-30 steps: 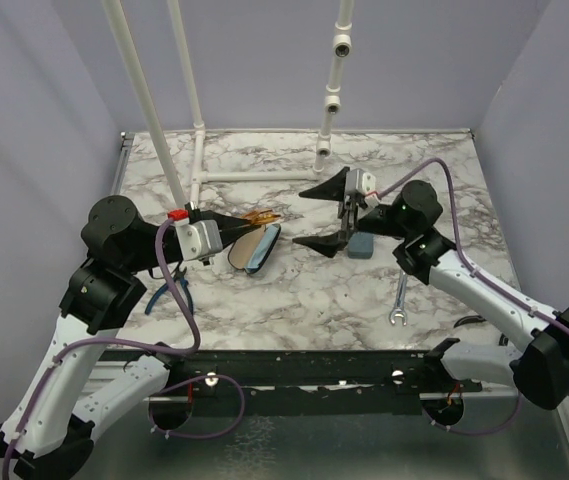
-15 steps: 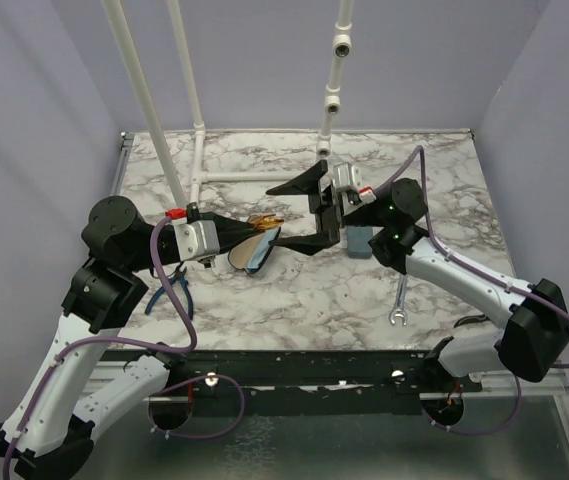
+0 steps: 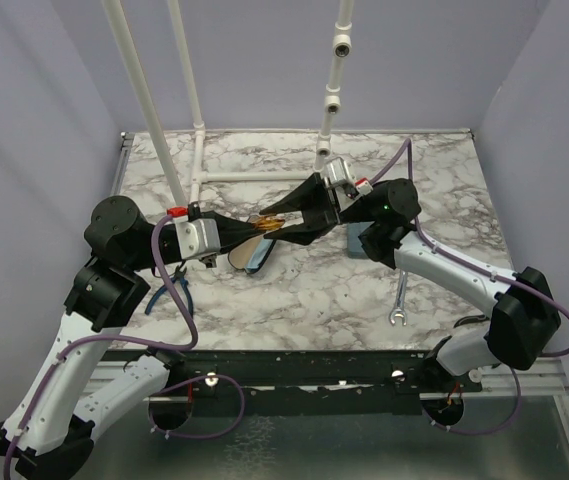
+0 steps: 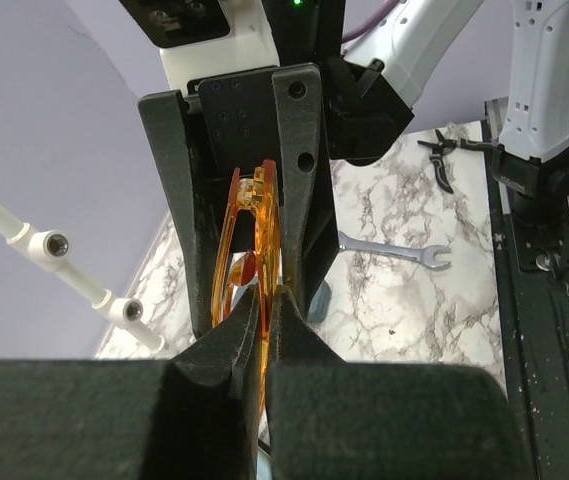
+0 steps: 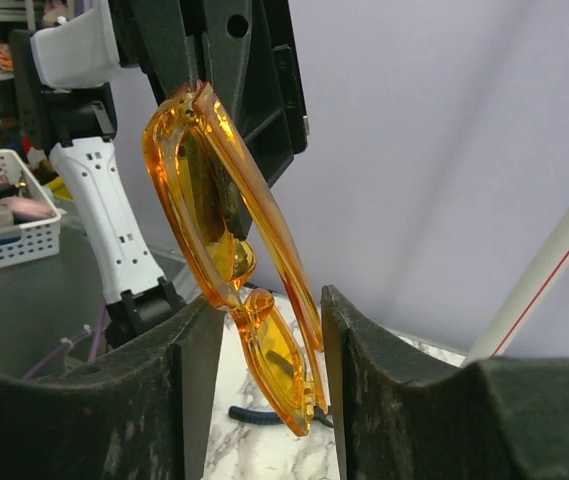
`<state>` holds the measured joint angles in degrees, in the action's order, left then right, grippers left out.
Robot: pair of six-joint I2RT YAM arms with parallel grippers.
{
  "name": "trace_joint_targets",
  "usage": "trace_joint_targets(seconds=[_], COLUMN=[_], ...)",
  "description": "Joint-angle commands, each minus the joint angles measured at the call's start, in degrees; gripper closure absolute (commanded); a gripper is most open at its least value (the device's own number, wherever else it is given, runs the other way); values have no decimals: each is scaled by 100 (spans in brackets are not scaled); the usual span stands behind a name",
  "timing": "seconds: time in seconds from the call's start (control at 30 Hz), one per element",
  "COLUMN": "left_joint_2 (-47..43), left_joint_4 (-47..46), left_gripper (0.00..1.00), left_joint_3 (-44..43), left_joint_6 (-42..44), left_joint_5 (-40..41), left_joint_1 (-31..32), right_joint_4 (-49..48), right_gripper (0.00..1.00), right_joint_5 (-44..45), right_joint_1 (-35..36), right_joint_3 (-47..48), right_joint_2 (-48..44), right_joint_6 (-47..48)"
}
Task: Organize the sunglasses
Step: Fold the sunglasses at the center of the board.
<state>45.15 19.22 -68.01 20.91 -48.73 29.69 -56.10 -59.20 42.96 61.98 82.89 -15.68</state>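
Two grippers meet above the marble table [image 3: 314,300]: the left gripper [image 3: 257,222] clamps the translucent orange sunglasses [image 5: 226,240] by one end, holding them between the spread fingers of the right gripper [image 3: 284,222], whose inner edges leave only slim clearance, while a dark oval case [image 3: 252,254] lies below.

No text, label, brand or number — none legible anywhere.

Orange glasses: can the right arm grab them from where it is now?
Probably yes. The right gripper is open, with one finger on each side of the orange glasses and nothing in between. The left gripper pinches them and holds them up off the table.
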Motion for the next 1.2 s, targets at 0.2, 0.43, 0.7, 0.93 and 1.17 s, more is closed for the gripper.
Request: trace_joint_targets(seconds=[0.2, 0.43, 0.7, 0.93, 1.17], left_joint_2=[-36, -41, -129, -127, -210], left_joint_4=[-307, -323, -332, -331, -314], left_gripper=[100, 100, 86, 79, 60], left_joint_3=[105, 168, 244, 174, 169], left_joint_6=[-311, -304, -212, -84, 2], left_joint_5=[-105, -61, 158, 246, 505], left_joint_1=[-7, -7, -7, -7, -7], right_joint_4=[-86, 192, 766, 1124, 1860], right_gripper=[65, 75, 78, 78, 78], right_joint_5=[-306, -294, -122, 161, 621], right_joint_1=[41, 38, 37, 37, 24], right_joint_3=[40, -70, -228, -383, -384], right_joint_2=[23, -104, -321, -529, -739], right_joint_6=[-54, 126, 525, 788, 1297])
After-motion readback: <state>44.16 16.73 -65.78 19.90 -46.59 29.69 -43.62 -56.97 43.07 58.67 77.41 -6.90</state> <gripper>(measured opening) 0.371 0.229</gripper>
